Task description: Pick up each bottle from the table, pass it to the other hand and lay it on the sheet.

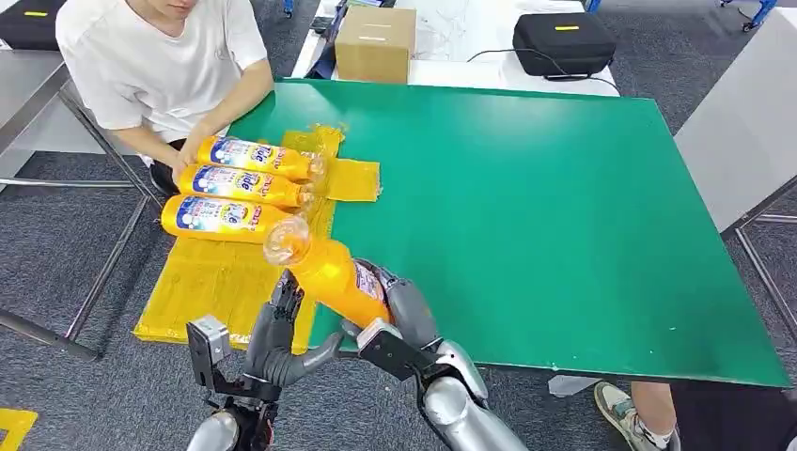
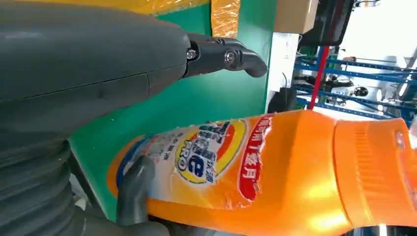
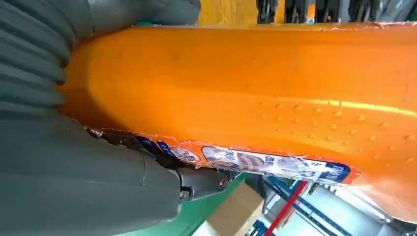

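My right hand (image 1: 402,315) grips an orange detergent bottle (image 1: 329,272) by its base, just above the green table's near edge. The bottle tilts with its clear cap (image 1: 287,240) pointing toward the yellow sheet (image 1: 216,282). My left hand (image 1: 277,334) is beside the bottle's left flank with its fingers spread. In the left wrist view my right thumb (image 2: 135,191) lies against the label of the bottle (image 2: 275,167), while a left finger (image 2: 231,56) stands well off it. The right wrist view has the bottle (image 3: 246,83) close up. Three more bottles (image 1: 240,185) lie side by side on the sheet.
A seated person (image 1: 160,56) at the far left has a hand (image 1: 193,150) on the farthest lying bottle. The green table (image 1: 564,216) stretches to the right. A cardboard box (image 1: 376,44) and a black case (image 1: 564,42) stand beyond it. Someone's shoe (image 1: 625,409) is at the near right.
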Action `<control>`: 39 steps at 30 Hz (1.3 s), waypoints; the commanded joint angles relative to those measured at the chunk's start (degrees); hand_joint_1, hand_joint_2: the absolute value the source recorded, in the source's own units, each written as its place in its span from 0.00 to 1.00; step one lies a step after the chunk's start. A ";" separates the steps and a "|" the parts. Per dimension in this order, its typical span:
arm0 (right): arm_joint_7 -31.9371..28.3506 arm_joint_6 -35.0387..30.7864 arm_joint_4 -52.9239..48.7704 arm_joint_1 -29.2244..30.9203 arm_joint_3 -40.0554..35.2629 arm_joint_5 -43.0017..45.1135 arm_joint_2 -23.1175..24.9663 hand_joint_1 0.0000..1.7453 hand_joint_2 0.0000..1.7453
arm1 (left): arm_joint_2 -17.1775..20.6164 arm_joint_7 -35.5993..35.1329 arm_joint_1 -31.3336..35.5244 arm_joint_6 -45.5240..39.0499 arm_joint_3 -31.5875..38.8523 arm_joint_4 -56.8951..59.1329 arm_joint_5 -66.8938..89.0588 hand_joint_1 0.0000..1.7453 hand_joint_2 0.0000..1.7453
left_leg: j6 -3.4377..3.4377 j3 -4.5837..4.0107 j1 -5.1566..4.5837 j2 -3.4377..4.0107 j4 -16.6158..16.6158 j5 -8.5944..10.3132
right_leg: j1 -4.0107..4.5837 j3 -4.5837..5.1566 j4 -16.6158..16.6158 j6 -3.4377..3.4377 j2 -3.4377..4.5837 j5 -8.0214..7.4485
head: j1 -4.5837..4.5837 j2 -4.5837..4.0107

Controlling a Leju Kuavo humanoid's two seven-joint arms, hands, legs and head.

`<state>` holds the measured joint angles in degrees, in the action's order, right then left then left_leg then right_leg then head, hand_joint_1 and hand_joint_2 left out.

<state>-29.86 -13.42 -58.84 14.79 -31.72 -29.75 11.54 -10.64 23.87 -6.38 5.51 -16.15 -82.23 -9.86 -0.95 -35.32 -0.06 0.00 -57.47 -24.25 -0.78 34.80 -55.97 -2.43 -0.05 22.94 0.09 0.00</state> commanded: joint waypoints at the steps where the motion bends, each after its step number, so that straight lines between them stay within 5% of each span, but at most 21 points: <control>1: -0.12 -0.25 4.27 2.95 -2.65 -0.06 -0.73 1.00 1.00 | 0.30 -1.36 1.92 1.35 -0.27 3.85 -2.45 0.00 1.00 | 0.08 0.42 0.05 0.00 0.04 -0.14 | 0.05 -0.42 0.04 0.11 0.00 0.14 | 0.00 0.00; 4: -2.71 -4.79 5.47 2.48 -3.89 -1.17 0.36 1.00 1.00 | 0.20 -1.85 2.90 0.50 -0.51 5.25 -3.40 0.00 1.00 | 0.07 0.32 0.04 0.01 0.04 -0.10 | 0.04 -0.32 0.05 0.09 0.02 0.09 | 0.00 0.00; 30: -4.08 -3.51 17.82 8.54 -16.05 -3.26 3.28 1.00 1.00 | 1.35 -4.08 7.36 7.73 -1.01 8.82 -8.98 0.00 1.00 | 0.09 0.35 0.06 -0.03 0.02 -0.12 | 0.07 -0.36 0.02 0.12 -0.04 0.14 | 0.00 0.00; 31: -4.21 -3.50 17.60 8.61 -15.74 -2.80 3.41 1.00 1.00 | 1.34 -4.31 7.58 7.73 -1.06 9.27 -8.78 0.27 1.00 | 0.06 0.23 0.03 -0.04 0.06 -0.05 | 0.04 -0.23 0.05 0.08 -0.05 0.08 | 0.00 0.00; 32: -4.05 -3.54 17.33 8.96 -16.38 -3.40 3.27 1.00 1.00 | 1.46 -4.52 7.78 8.52 -1.19 9.83 -8.96 1.00 1.00 | 0.08 0.36 0.06 -0.05 0.05 -0.10 | 0.06 -0.36 0.04 0.12 -0.06 0.13 | 0.00 0.00; 34: -3.74 -2.43 16.77 8.68 -15.68 -2.19 3.37 1.00 1.00 | 1.63 -4.06 7.73 10.86 -1.20 9.93 -10.43 1.00 1.00 | 0.08 0.35 0.05 -0.05 0.04 -0.10 | 0.06 -0.35 0.03 0.11 -0.06 0.13 | 0.00 0.00; 35: -3.62 -2.17 16.44 8.45 -15.35 -1.68 3.27 0.92 1.00 | 1.70 -3.69 7.52 12.28 -1.08 9.69 -11.48 1.00 1.00 | 0.07 0.28 0.03 -0.03 0.06 -0.06 | 0.03 -0.27 0.04 0.09 -0.04 0.08 | 0.00 0.00; 36: -3.57 -2.12 16.27 8.20 -15.04 -1.32 3.26 0.12 1.00 | 1.68 -3.27 7.26 13.26 -0.69 9.33 -12.41 1.00 1.00 | 0.08 0.35 0.05 -0.03 0.04 -0.10 | 0.06 -0.35 0.03 0.11 -0.03 0.12 | 0.00 0.00; 37: -3.66 -1.57 15.58 7.27 -13.57 0.36 3.57 0.00 1.00 | 1.52 -2.92 6.94 13.84 0.10 8.72 -13.22 1.00 1.00 | 0.06 0.24 0.03 -0.03 0.06 -0.05 | 0.03 -0.23 0.05 0.07 -0.03 0.07 | 0.00 0.00; 38: -4.12 -0.99 14.96 6.76 -13.15 1.16 3.65 0.00 0.00 | 1.62 -2.46 6.81 14.86 0.33 8.23 -13.75 1.00 1.00 | 0.05 0.15 0.03 -0.02 0.04 -0.03 | 0.04 -0.15 0.05 0.06 -0.03 0.04 | 0.02 0.00; 39: -4.57 -0.26 13.94 6.09 -12.87 1.82 3.60 0.00 0.00 | 1.71 -2.15 6.74 15.99 0.62 7.92 -14.52 1.00 1.00 | 0.08 0.31 0.05 -0.01 0.04 -0.10 | 0.06 -0.31 0.04 0.10 -0.02 0.12 | 0.00 0.00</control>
<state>-33.35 -16.96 -45.70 21.31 -43.50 -31.45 14.82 -10.27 20.48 -1.59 15.99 -15.28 -76.26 -21.35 -0.94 -35.34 -0.06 0.02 -57.48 -24.24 -0.78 34.83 -55.98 -2.43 -0.05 22.94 0.09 0.00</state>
